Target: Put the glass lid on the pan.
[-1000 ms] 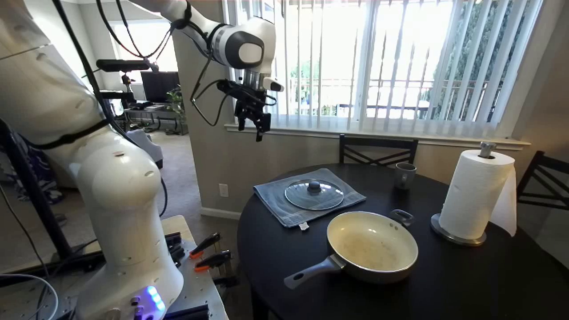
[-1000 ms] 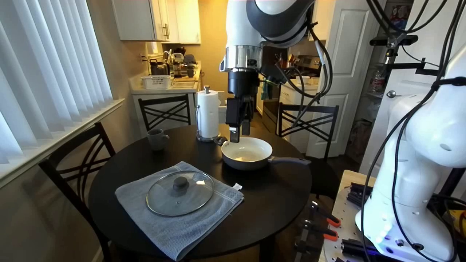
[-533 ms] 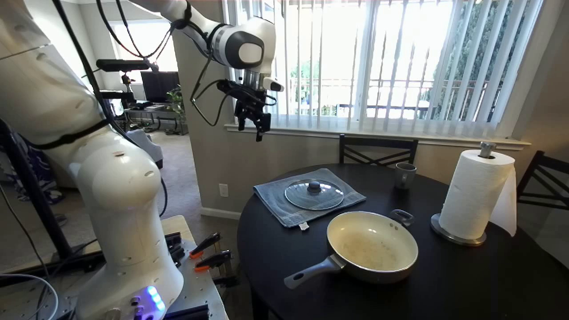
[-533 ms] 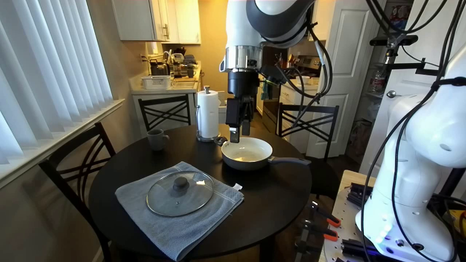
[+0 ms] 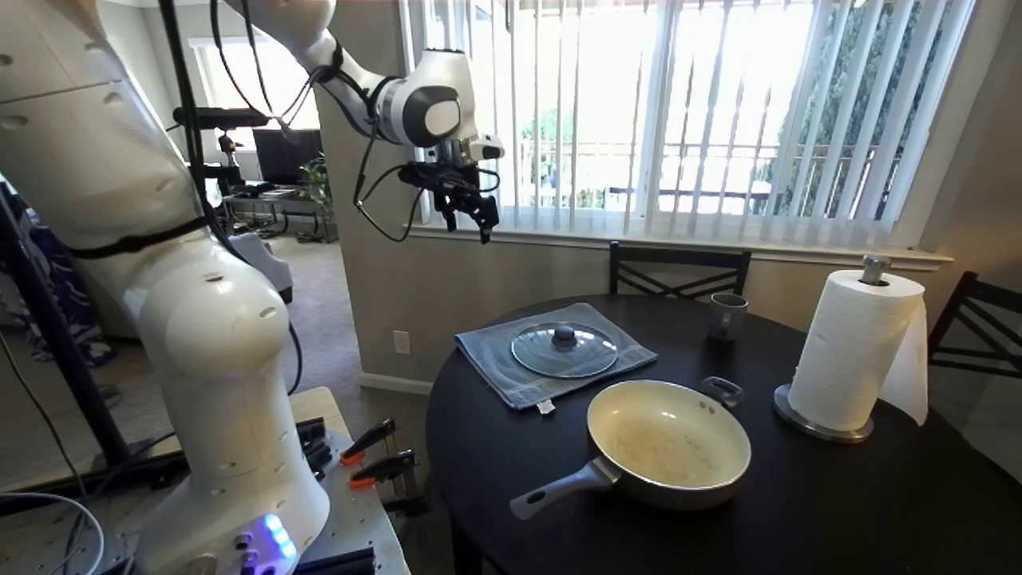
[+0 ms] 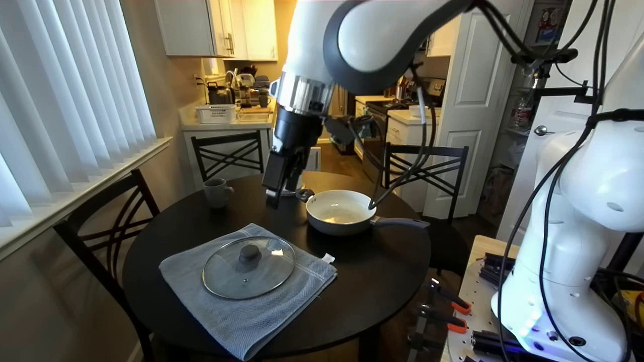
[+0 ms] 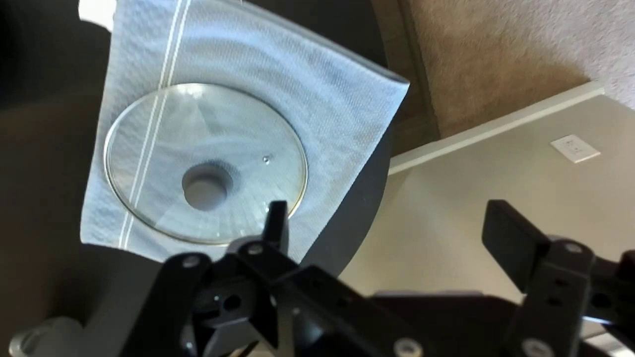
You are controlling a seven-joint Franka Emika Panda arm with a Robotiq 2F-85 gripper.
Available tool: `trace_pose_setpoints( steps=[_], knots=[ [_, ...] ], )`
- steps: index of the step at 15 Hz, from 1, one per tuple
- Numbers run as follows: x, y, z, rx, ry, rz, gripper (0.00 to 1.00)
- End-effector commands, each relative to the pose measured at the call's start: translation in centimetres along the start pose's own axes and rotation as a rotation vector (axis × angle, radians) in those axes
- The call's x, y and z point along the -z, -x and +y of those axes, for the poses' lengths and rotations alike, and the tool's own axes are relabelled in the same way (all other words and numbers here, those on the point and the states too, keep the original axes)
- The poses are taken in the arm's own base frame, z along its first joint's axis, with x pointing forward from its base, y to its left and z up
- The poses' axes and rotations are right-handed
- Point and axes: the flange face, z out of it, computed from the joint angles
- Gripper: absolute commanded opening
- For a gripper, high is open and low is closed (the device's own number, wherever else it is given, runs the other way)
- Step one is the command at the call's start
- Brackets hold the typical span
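Table (image 5: pixel 495 447) holds pan (image 5: pixel 669 438), lid (image 5: pixel 564 355) on cloth (image 5: pixel 491 351), mug (image 5: pixel 727 316) and paper roll (image 5: pixel 856 351).

Arm base (image 6: pixel 558 296) sits around 4 o'clock in an exterior view, wrist (image 6: pixel 304 95) tipped down toward 6:30ish, and the gripper (image 7: pixel 387 215) has its jaws spread pretty wide.

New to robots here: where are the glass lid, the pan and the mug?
Glass lid (image 7: pixel 205 188): in the wrist view, on its centre knob.
Pan (image 5: pixel 669 441): in an exterior view, on its cream inside floor.
Mug (image 6: pixel 216 194): in an exterior view, on its outer wall.
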Motion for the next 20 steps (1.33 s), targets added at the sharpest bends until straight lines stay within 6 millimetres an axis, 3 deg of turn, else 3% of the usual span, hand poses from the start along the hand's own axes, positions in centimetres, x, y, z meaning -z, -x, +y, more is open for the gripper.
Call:
trace_pose_setpoints(
  steps=[1, 3, 8, 15, 17, 20],
  knots=[
    [-5.3, -0.7, -2.4, 0.114, 0.106, 0.097, 1.00],
    [-6.7, 0.1, -1.1, 0.139, 0.186, 0.104, 1.00],
    [-10.1, -1.2, 3.0, 0.029, 0.342, 0.098, 1.00],
    [-17.1, -4.5, 1.1, 0.000, 0.285, -0.055, 1.00],
    [-19.3, -5.7, 2.0, -0.050, 0.263, -0.116, 1.00],
    [-21.0, -7.9, 4.4, -0.133, 0.246, -0.159, 1.00]
  ],
)
